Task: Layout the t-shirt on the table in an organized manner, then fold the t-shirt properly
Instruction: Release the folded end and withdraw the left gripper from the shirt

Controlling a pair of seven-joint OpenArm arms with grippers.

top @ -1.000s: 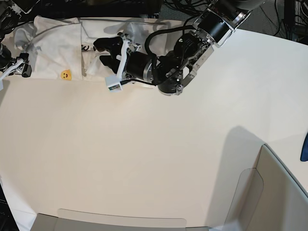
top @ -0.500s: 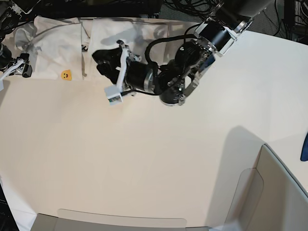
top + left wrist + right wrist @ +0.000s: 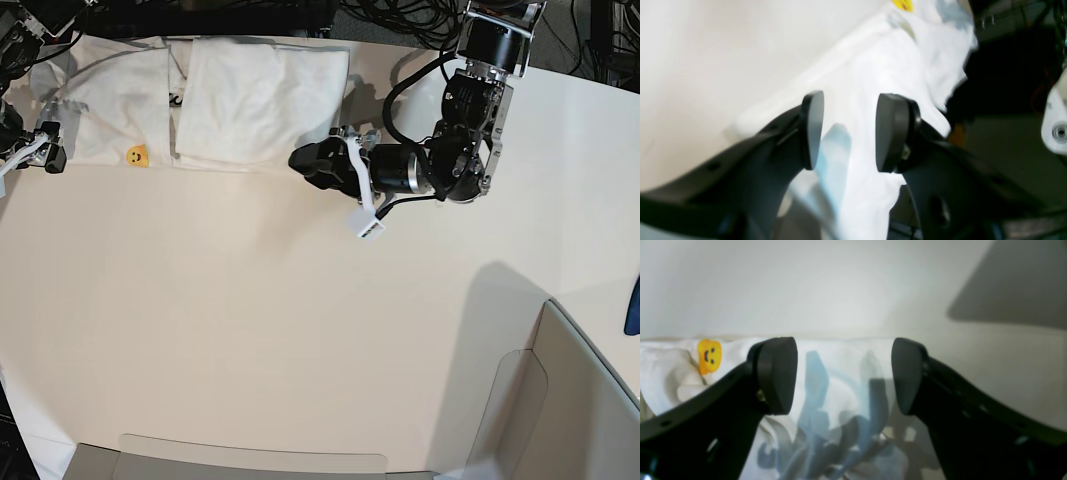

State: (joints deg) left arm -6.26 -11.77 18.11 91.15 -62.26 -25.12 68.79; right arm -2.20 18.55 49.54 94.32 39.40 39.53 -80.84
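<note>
The white t-shirt (image 3: pixel 250 100) lies folded at the table's (image 3: pixel 250 320) far left corner, plain side up, with its yellow tag (image 3: pixel 136 155) at the near edge. My left gripper (image 3: pixel 303 160) hovers just off the shirt's right edge. In the left wrist view its jaws (image 3: pixel 848 131) stand apart, with blurred white cloth (image 3: pixel 873 66) behind the gap and nothing pinched. My right gripper (image 3: pixel 50 150) sits at the shirt's left end. It is open (image 3: pixel 843 373) above cloth (image 3: pixel 840 373) with bluish-grey shadows on it, and the tag (image 3: pixel 709 355) is to its right.
A grey bin-like panel (image 3: pixel 580 400) stands at the near right corner and a low grey strip (image 3: pixel 250 465) runs along the near edge. Dark cables (image 3: pixel 400 15) crowd the floor behind the table. A blue object (image 3: pixel 634 305) peeks in at the right edge.
My left gripper has swung right, from above the shirt's middle to just past its right edge, and its jaws have narrowed. The shirt's right half now lies uncovered. The right arm has barely moved.
</note>
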